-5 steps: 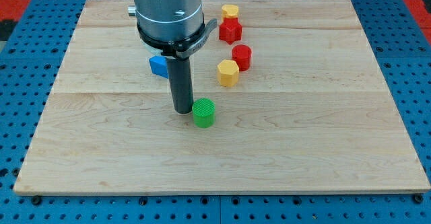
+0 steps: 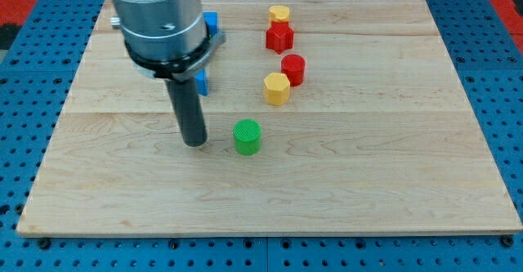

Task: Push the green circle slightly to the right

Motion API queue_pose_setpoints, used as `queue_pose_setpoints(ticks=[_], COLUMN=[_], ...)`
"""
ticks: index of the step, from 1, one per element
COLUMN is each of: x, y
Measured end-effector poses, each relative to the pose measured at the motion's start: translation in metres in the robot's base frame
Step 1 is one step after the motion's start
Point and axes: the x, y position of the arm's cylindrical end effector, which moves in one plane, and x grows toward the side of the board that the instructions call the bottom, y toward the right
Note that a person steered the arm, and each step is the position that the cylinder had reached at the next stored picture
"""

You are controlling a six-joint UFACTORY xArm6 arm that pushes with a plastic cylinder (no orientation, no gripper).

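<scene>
seven things on the wooden board (image 2: 409,182), noted from the view's left to its right. my tip (image 2: 195,143) sits down on the wood, left of centre, a bare rod with nothing to clench or release, and it grasps nothing. two blue blocks (image 2: 202,82) show just behind the rod, one at (image 2: 211,20) up near the arm's housing, both partly hidden, shapes unclear. green circle (image 2: 247,136) stands near the tip, on its right side, apart from it with a strip of bare wood between. further right, a yellow hexagon block (image 2: 277,88) and a red cylinder (image 2: 293,69) close together; above them a red star block (image 2: 279,37) and a small yellow block (image 2: 279,14) near the board's top edge.

step in hand, as i judge: lined up on the circle's left flank, contact not yet made. next move calls for a short, level slide to the view's right, stopping soon after touch, since only a slight shift is asked
</scene>
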Motion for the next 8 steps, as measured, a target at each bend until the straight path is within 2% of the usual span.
queue_pose_setpoints(ticks=[3,4,5,6,8], x=[0.0,0.0,0.0,-0.009,-0.064], y=[0.097,0.1,0.076,0.014,0.025])
